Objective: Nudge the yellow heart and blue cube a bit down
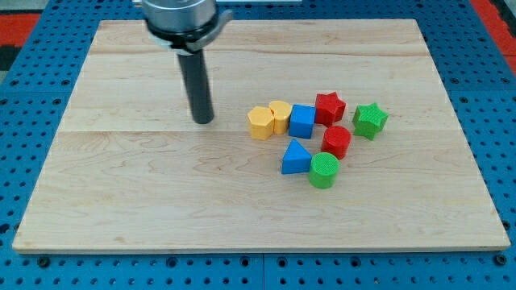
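The yellow heart (280, 115) and the blue cube (301, 121) sit side by side, touching, near the middle of the wooden board (145, 185). A yellow hexagonal block (260, 123) touches the heart on its left. My tip (203, 121) rests on the board to the left of this row, about a block's width or more from the yellow hexagonal block and level with it. The rod stands upright.
A red star (330, 107) touches the cube's upper right. A green star (370, 120) lies further right. A red cylinder (336, 142), a blue triangle (296, 157) and a green cylinder (324, 171) lie just below the cube. Blue pegboard surrounds the board.
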